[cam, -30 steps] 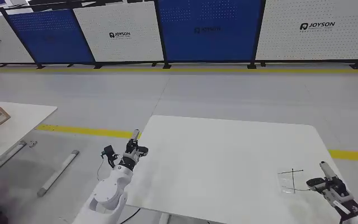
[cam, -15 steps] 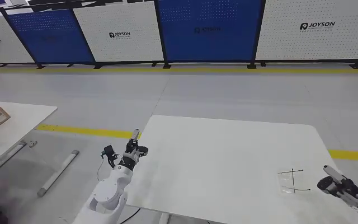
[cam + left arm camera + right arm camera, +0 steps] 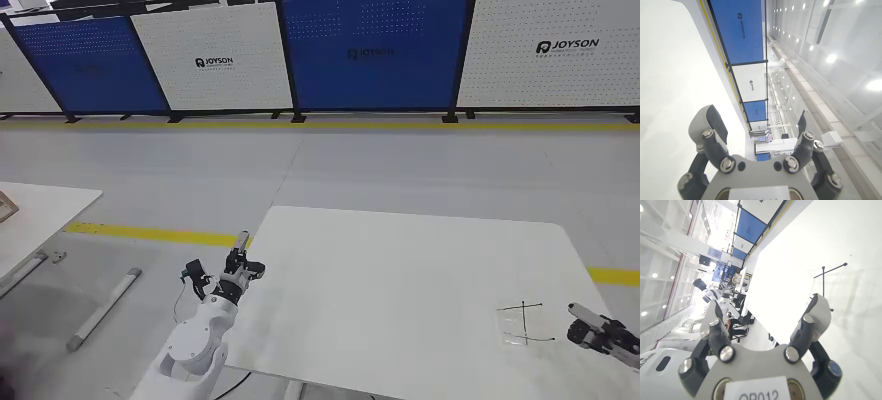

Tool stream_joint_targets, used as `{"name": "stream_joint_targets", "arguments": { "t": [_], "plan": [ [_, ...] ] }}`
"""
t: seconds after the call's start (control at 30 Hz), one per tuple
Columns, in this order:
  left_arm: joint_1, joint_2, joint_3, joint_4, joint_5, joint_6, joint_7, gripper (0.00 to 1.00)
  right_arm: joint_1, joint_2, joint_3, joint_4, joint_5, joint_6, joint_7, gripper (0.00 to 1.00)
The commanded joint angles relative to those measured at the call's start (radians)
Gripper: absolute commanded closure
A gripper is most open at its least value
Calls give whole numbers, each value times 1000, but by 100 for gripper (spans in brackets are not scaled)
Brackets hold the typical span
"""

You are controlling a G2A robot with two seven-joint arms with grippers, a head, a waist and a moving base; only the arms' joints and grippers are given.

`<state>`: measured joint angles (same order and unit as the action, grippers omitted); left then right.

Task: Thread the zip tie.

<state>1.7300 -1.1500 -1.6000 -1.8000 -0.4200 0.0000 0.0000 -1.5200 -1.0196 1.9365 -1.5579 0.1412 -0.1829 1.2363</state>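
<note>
Nearest you, the right gripper (image 3: 764,303) hangs by the table's near right corner, jaws spread wide and empty, likely ready to take a thin strap. Just beyond it lies the zip tie (image 3: 831,270): slim, stiff black straps, crossed, resting on a clear glossy plastic sheet (image 3: 838,285) on the smooth white table (image 3: 400,280). I'd say your threading hasn't begun. Well apart, beside the table's left edge, the left gripper (image 3: 757,113) sits with jaws parted, textured black pads (image 3: 718,123) bare, probably parked clear.
</note>
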Motion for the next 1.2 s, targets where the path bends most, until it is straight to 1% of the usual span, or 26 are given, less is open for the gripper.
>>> {"name": "stream_joint_targets", "arguments": {
  "t": [0.0, 0.43, 0.47, 0.53, 0.57, 0.6, 0.67, 0.77, 1.17],
  "plan": [
    [0, 0, 0, 0, 0, 0, 0, 0, 0, 0, 0, 0, 0, 0, 0, 0],
    [0, 0, 0, 0, 0, 0, 0, 0, 0, 0, 0, 0, 0, 0, 0, 0],
    [0, 0, 0, 0, 0, 0, 0, 0, 1, 1, -5, -2, -5, -3, 14, 0],
    [0, 0, 0, 0, 0, 0, 0, 0, 23, 8, -11, 9, -16, -15, 78, 0],
    [0, 0, 0, 0, 0, 0, 0, 0, 45, 15, -12, 25, -18, -25, 133, 0],
    [0, 0, 0, 0, 0, 0, 0, 0, 62, 21, -11, 40, -25, -31, 154, 0],
    [0, 0, 0, 0, 0, 0, 0, 0, 94, 35, -28, 64, -83, -22, 154, 0],
    [0, 0, 0, 0, 0, 0, 0, 0, 127, 51, -59, 93, -102, -3, 154, 0],
    [0, 0, 0, 0, 0, 0, 0, 0, 127, 51, -59, 93, -102, -3, 154, 0]
  ]
}}
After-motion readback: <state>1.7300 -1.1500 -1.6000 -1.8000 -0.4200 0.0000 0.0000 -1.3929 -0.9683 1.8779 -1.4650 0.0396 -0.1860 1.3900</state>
